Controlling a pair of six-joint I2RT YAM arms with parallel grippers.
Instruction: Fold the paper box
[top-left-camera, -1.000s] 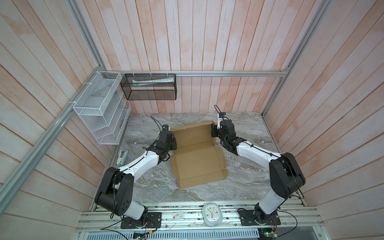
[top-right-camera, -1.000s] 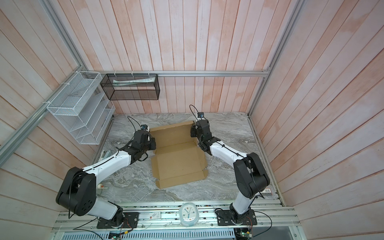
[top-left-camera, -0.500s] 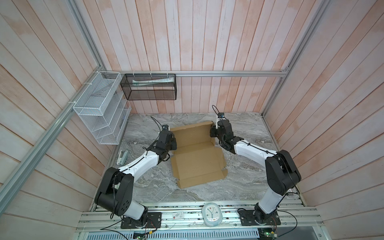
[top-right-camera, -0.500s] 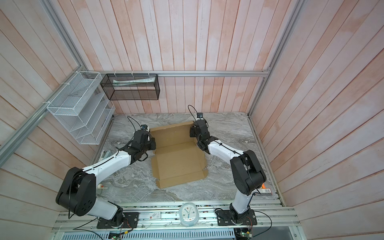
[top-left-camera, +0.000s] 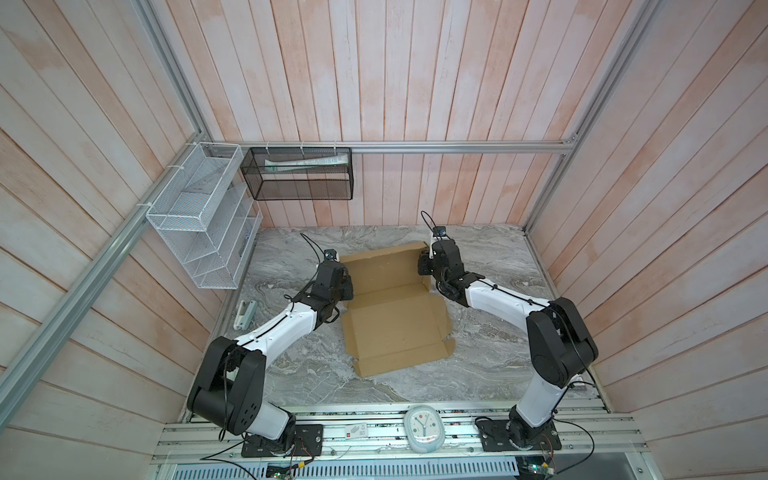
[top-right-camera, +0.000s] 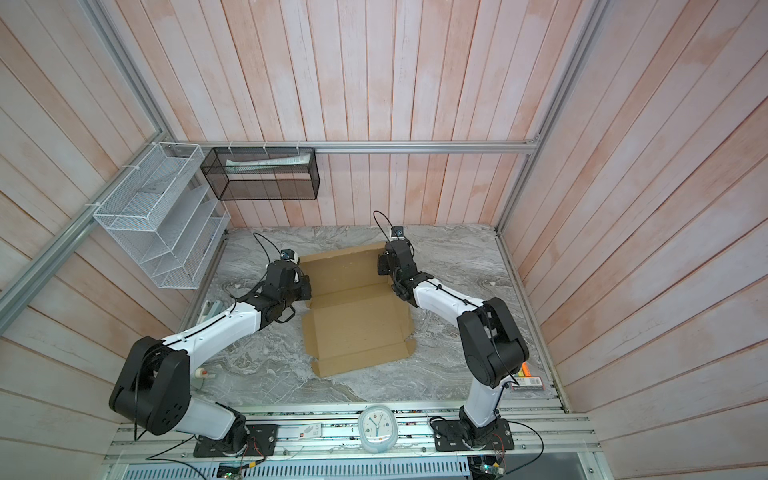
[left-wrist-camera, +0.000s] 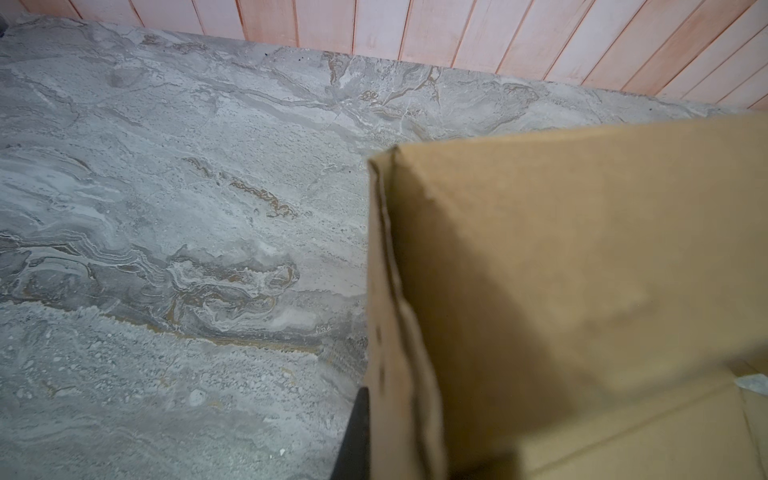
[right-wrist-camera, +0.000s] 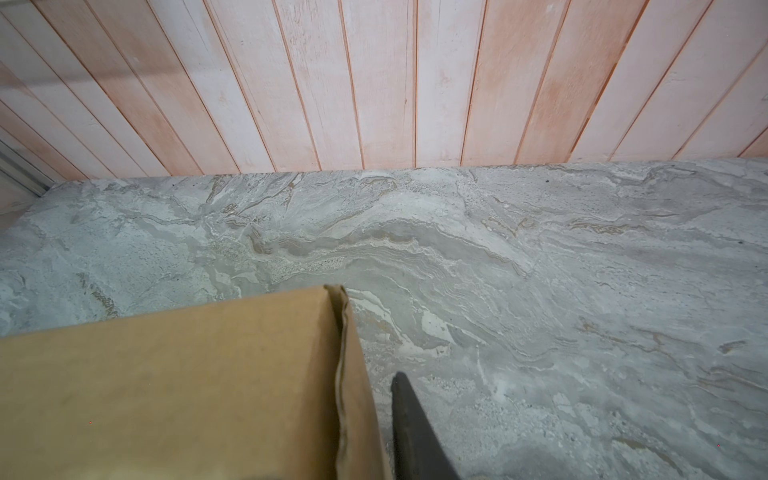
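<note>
On the paper box (top-left-camera: 395, 328), left fingers (left-wrist-camera: 353, 436) clench a raised flap (left-wrist-camera: 384, 332); right fingers (right-wrist-camera: 415, 432) gape. One-sided pull might skew it.

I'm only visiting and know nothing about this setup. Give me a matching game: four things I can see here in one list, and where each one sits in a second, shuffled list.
Things
1. cardboard box
2. white wire rack
3. black mesh basket
4. clock

Places
A. on the metal rail at the very front
B. hung against the back wall
C. on the marble table
D. hung on the side wall

Pairs: 1-C, 2-D, 3-B, 4-A
</note>
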